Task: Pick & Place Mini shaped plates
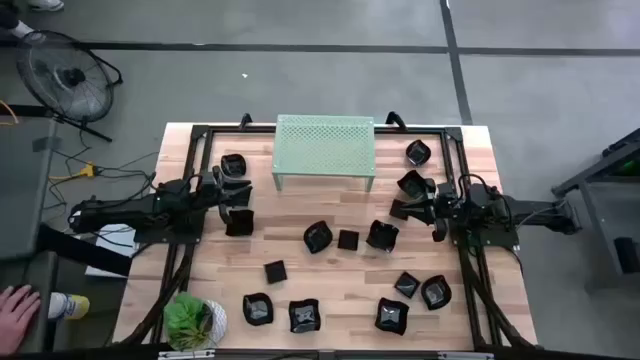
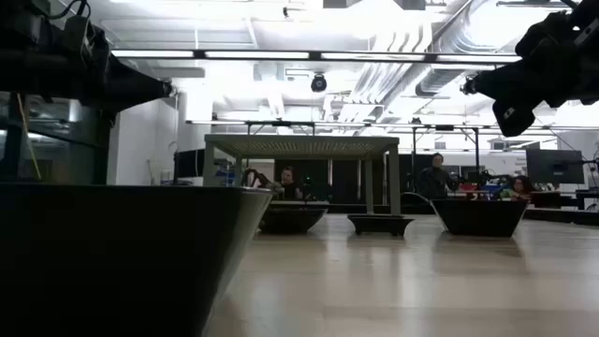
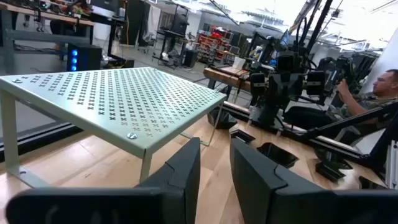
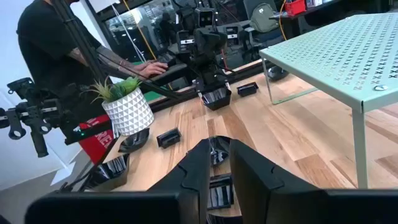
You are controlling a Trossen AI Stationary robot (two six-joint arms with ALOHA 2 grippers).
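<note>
The wooden bench carries a pale green perforated shelf at its far edge, a small potted plant at the near left corner, and black mini shaped plates scattered across the middle and along the near edge.

The left gripper hovers by the left side of the bench, its fingers standing a narrow gap apart with nothing between them, pointed toward the shelf. One plate lies just beside it, another nearer the shelf.

The right gripper sits at the right side, fingers likewise slightly parted and empty; through the gap a plate shows directly below and ahead.

To my eye the risk is the gap itself: both sets of fingers look too narrow to straddle a raised rim, so coming down like this could push or tip a glossy plate instead of catching it. The plates crowded by the right arm could also get knocked.
</note>
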